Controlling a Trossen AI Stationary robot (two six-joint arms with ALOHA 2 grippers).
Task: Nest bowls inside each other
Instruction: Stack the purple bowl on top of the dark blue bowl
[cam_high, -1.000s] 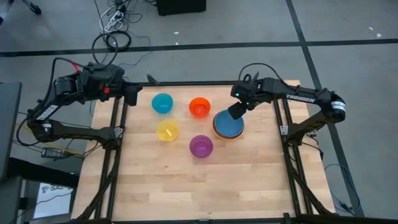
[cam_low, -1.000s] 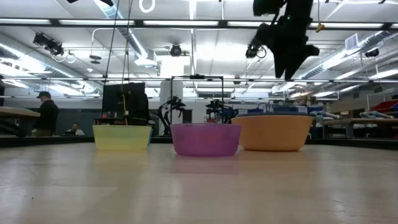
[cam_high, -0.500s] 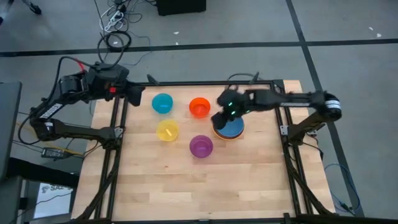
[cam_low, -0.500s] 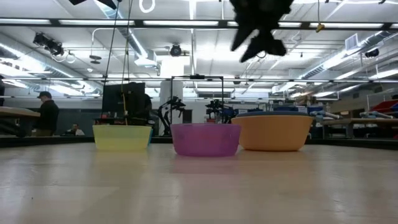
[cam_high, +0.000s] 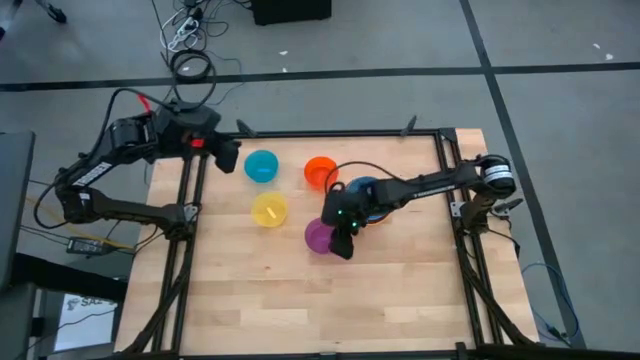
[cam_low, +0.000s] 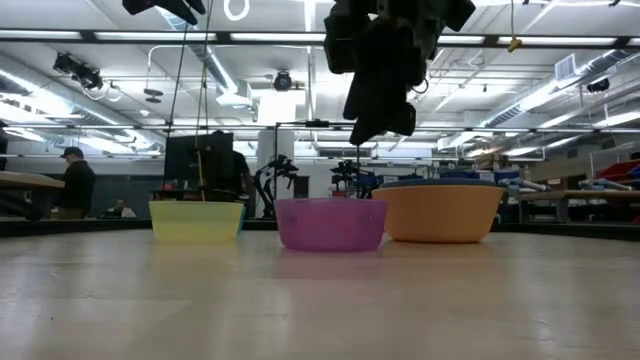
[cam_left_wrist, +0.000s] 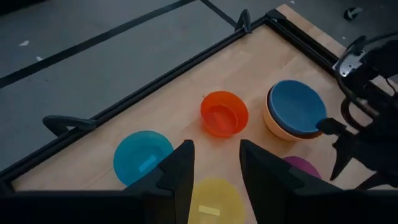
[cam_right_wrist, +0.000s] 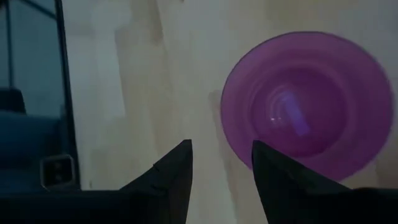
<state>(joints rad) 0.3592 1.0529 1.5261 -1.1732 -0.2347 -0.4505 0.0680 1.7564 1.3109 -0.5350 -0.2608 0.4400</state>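
Note:
Five bowl groups rest on their bases on the wooden table. These are a cyan bowl, a red-orange bowl, a yellow bowl, a purple bowl, and a blue bowl nested in an orange bowl. My right gripper hangs open above the purple bowl's near-right side, well clear of it, pointing down at a slant. My left gripper stands open and high over the table's far left edge, beside the cyan bowl.
A black frame rail runs round the table. The near half of the table top is bare wood. My right arm reaches across the blue-in-orange stack. People and benches show in the room far behind the table.
My right gripper has swung from above the blue-in-orange stack toward the table's left and near edge. It has come down and rolled, and now hangs over the purple bowl, open as before. No bowl has moved.

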